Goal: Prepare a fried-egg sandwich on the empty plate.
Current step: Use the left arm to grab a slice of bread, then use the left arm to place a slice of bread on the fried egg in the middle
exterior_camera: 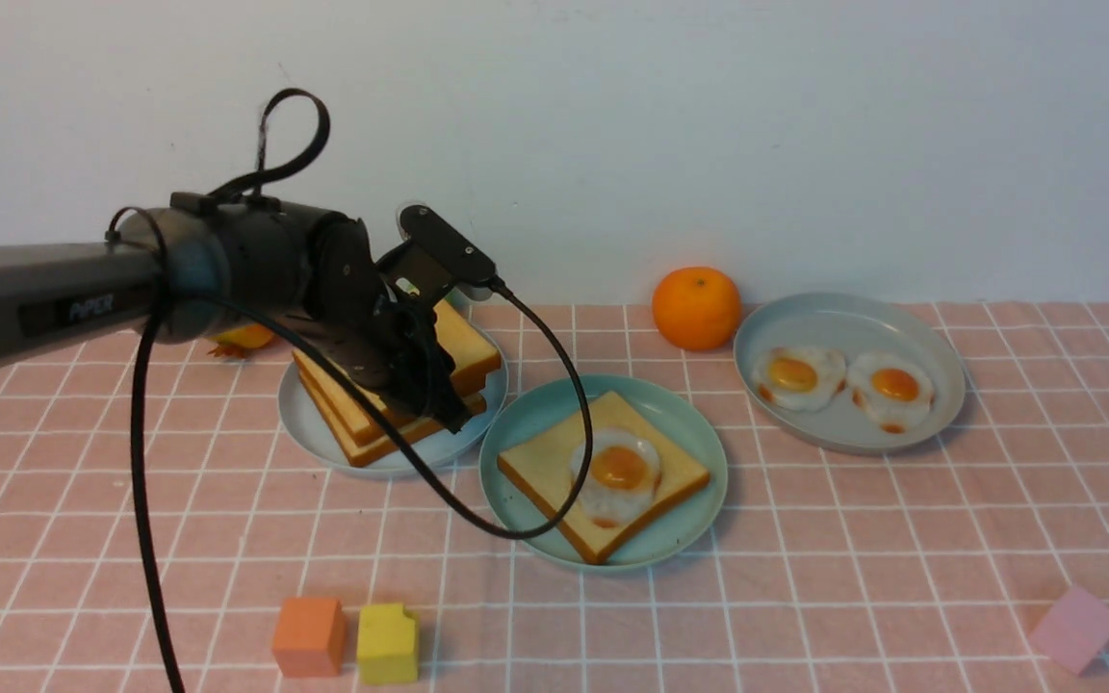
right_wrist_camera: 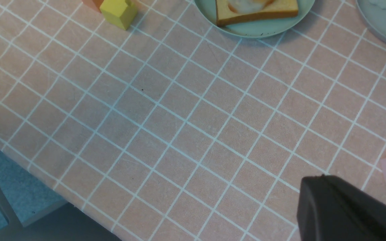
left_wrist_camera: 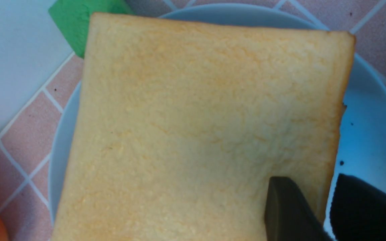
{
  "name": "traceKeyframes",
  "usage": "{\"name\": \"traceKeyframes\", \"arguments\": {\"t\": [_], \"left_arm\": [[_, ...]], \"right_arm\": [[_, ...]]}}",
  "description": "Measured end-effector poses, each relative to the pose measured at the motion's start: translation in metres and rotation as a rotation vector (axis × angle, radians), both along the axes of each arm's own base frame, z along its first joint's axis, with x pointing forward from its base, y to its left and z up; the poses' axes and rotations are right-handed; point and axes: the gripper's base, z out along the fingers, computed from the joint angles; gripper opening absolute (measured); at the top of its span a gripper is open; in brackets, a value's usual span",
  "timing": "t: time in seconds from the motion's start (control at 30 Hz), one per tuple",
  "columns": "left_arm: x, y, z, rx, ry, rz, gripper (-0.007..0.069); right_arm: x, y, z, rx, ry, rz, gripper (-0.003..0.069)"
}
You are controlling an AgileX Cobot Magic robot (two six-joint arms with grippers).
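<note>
The top toast (left_wrist_camera: 193, 113) on the blue plate (left_wrist_camera: 370, 134) looked light and a bit squishy, best pinched softly by its crust. The left tool (left_wrist_camera: 308, 187) was a little open around that edge; I couldn't tell if it gripped. The egg (exterior_camera: 620, 469) lay on bread (exterior_camera: 545, 457) on the green plate (exterior_camera: 684, 534). The right tool (right_wrist_camera: 320, 180) was closed.

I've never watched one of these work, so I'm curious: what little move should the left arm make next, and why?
Probably lift the toast slice off its stack: the left gripper's jaws sit at its edge, and the egg on the teal plate still lacks a top slice.
</note>
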Motion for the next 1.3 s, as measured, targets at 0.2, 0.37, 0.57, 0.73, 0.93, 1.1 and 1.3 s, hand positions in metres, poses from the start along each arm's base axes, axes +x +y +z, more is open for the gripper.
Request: {"name": "traceKeyframes", "arguments": {"t": [0.2, 0.37, 0.57, 0.73, 0.93, 1.1, 1.3], "left_arm": [[0.002, 0.0, -0.002, 0.003, -0.005, -0.002, 0.0181], [0.003, 0.0, -0.002, 0.006, -0.012, -0.005, 0.005], [0.003, 0.0, -0.002, 0.006, -0.015, -0.005, 0.0024], [0.0, 0.0, 0.008, 0.003, -0.023, -0.005, 0.0024], [-0.019, 0.001, 0.077, -0.107, -0.12, 0.018, 0.0024], [-0.055, -0.031, 0.111, -0.21, -0.071, -0.061, 0.0024], [-0.087, -0.093, 0.091, -0.228, 0.051, -0.2, 0.0024]], "right_arm": [[-0.002, -0.002, -0.002, -0.029, 0.027, -0.004, 0.0026], [-0.002, -0.003, -0.003, -0.036, 0.034, -0.005, 0.0031], [-0.004, -0.004, -0.002, -0.028, 0.035, -0.003, 0.0036], [-0.01, -0.012, 0.003, 0.0, 0.008, -0.003, 0.0043], [-0.024, -0.029, 0.011, 0.07, -0.039, -0.029, 0.0049], [-0.031, -0.04, 0.015, 0.097, -0.08, -0.059, 0.0051], [-0.034, -0.045, 0.017, 0.112, -0.094, -0.062, 0.0054]]}}
